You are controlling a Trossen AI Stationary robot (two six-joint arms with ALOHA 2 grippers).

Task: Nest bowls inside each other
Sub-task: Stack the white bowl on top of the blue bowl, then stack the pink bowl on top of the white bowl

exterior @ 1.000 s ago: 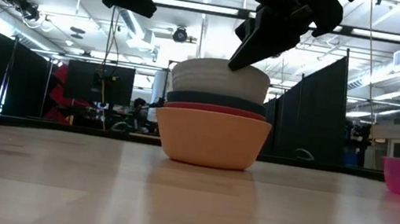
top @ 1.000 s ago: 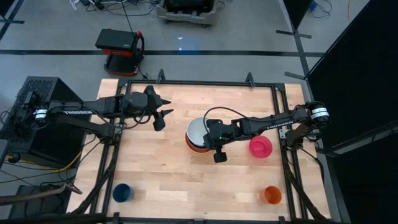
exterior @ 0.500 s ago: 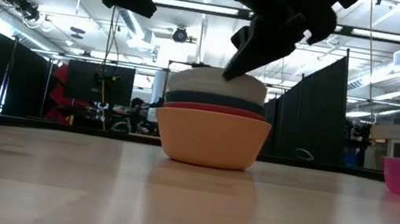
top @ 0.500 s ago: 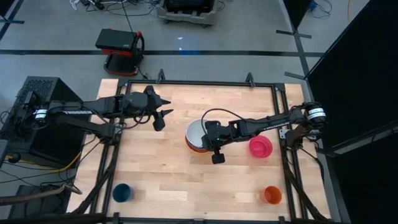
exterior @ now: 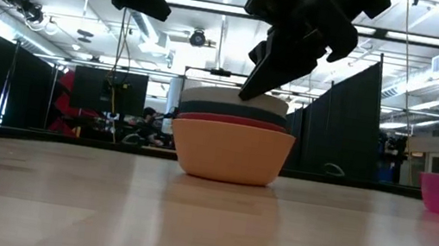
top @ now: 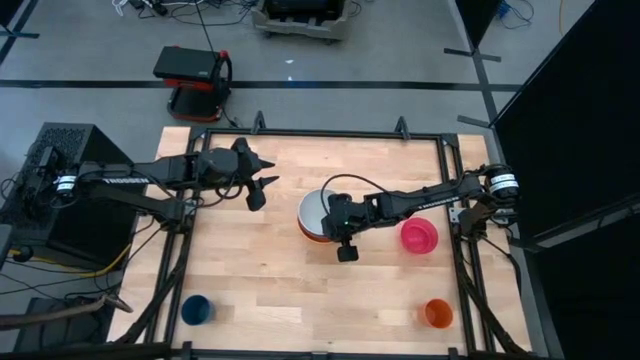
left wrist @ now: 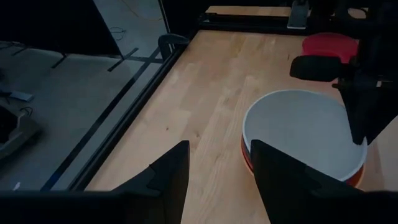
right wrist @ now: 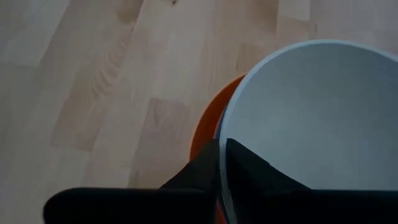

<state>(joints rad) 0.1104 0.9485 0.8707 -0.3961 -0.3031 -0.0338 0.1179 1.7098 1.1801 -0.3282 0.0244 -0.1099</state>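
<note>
Four bowls nested, pink one left to go.

Your stack [exterior: 232, 147] sits mid-table: yellow-orange, red-orange, teal, with the white bowl [top: 318, 211] now sunk lower than a second ago. The right gripper [exterior: 253, 83] pinches the white bowl's rim, fingers nearly together. The pink bowl [top: 419, 236] waits right; the left gripper [top: 262, 175] hangs spread, far-left.

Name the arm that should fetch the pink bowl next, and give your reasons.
Right, probably. The pink bowl sits on its side of the table, close to the right gripper at the stack. The left gripper waits farther off.
</note>
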